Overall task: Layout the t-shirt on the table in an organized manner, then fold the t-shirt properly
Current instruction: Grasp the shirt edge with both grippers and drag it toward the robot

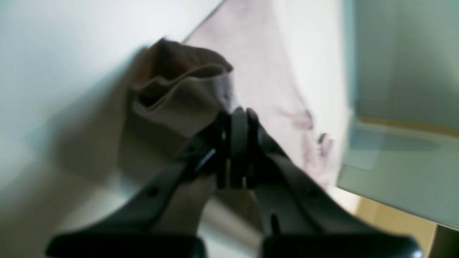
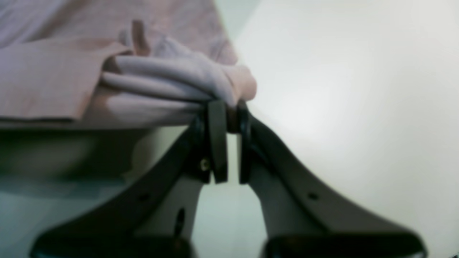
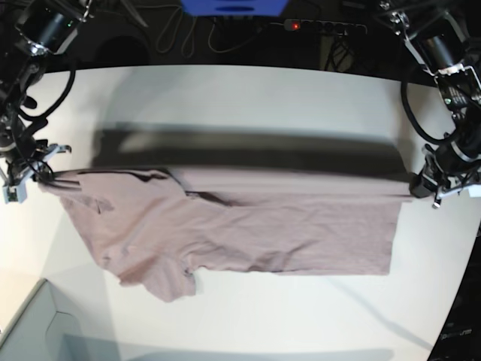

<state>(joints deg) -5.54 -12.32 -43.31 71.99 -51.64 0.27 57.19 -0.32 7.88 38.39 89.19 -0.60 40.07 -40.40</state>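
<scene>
T-shirt (image 3: 248,226), mauve, hangs stretched wide above the white table (image 3: 248,98), near edge drooping. Left gripper (image 1: 235,113), at the scene's right, pinches one bunched corner; right gripper (image 2: 226,107), at the scene's left, clamps the other.

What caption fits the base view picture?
Two claws, left and right, stretch a mauve t-shirt above the white table.

Bare table (image 3: 248,94) lies open toward twelve o'clock, beyond the stretched t-shirt (image 3: 248,226), and again at six o'clock below it. A grey box (image 3: 34,331) blocks the seven o'clock corner, and cables (image 3: 188,34) crowd the far edge.
</scene>
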